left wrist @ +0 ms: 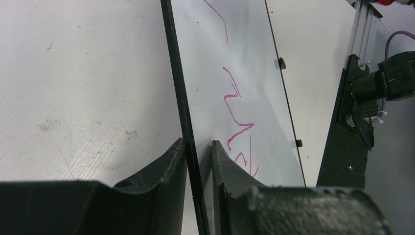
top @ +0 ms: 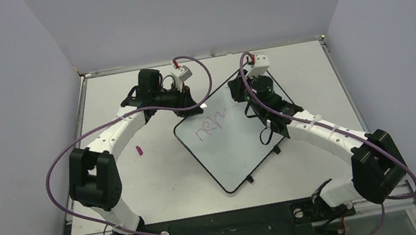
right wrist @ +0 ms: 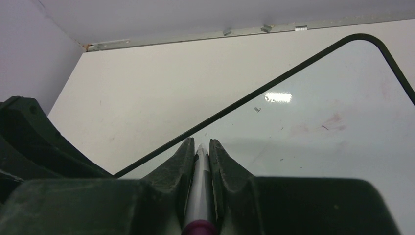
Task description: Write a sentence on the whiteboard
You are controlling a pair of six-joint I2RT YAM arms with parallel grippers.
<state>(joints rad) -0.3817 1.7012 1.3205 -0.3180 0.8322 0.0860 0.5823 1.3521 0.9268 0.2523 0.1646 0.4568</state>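
Black-framed whiteboard (left wrist: 244,73) pinched by its edge in narrowly spread left end effector (left wrist: 198,142); sentence (left wrist: 239,111) just ahead. Right end effector (right wrist: 200,142) pressed together on marker (right wrist: 199,186), above whiteboard corner.

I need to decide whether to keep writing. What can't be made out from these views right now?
1. Whether the marker touches the whiteboard: right wrist view, the right gripper flanks its tip.
2. The sentence: top view, too small to read; its right end is lost at the right arm.
3. Its nearest strokes: left wrist view, behind the left gripper.
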